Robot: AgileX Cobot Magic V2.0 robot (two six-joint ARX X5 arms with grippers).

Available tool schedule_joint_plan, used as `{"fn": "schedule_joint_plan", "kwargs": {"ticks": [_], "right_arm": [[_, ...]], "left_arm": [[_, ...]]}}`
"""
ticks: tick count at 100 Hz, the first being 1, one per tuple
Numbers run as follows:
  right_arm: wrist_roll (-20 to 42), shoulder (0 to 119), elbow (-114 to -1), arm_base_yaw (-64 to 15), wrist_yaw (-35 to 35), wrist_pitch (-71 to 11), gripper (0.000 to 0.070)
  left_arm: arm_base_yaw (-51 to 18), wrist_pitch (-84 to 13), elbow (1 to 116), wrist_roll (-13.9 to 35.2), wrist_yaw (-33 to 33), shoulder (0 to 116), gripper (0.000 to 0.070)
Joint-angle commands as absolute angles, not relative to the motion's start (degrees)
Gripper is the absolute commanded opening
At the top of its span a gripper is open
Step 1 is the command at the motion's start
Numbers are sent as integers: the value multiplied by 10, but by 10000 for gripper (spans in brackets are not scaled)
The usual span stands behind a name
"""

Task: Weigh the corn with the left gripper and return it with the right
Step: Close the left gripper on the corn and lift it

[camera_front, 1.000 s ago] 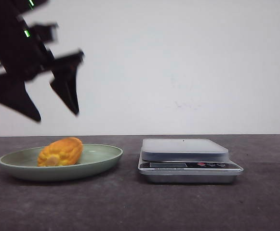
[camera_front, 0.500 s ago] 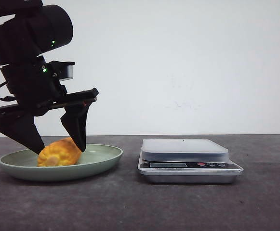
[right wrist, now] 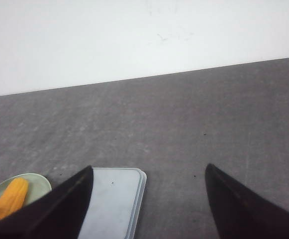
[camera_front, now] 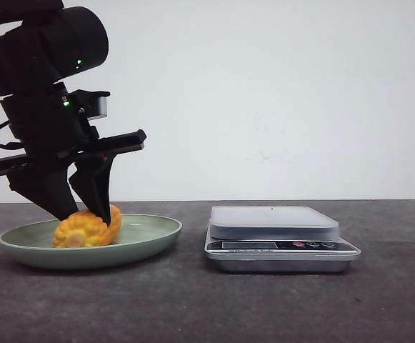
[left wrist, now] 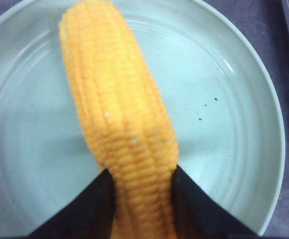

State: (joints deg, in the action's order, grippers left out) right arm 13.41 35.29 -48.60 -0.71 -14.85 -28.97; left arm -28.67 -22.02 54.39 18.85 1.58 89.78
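Note:
The yellow-orange corn lies on the pale green plate at the table's left. My left gripper is down on it, and both black fingers press the cob's sides. In the left wrist view the corn fills the middle of the plate with the gripper shut on its near end. The corn still rests on the plate. The silver scale stands right of the plate. My right gripper is open and empty, held high in front of the scale; it is not in the front view.
The scale's display and buttons face the front edge. A white wall stands behind the dark grey table. The right wrist view shows the plate with the corn beside the scale.
My left gripper came down from above the plate onto the corn, and its fingers closed from straddling the cob to gripping it. The corn shifted slightly.

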Motion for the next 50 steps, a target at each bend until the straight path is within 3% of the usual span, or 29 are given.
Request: {"fn": "schedule_joint_plan", "kwargs": {"ticks": [1, 27, 50], "right_arm": [[127, 355, -496, -8, -147, -286, 446], [126, 355, -496, -8, -146, -289, 446], [126, 355, -496, -8, -146, -288, 446]], "left_arm": [[-294, -214, 551, 188, 18, 890, 3], [-316, -248, 591, 188, 10, 793, 4], [-376, -282, 708, 193, 11, 829, 5]]}}
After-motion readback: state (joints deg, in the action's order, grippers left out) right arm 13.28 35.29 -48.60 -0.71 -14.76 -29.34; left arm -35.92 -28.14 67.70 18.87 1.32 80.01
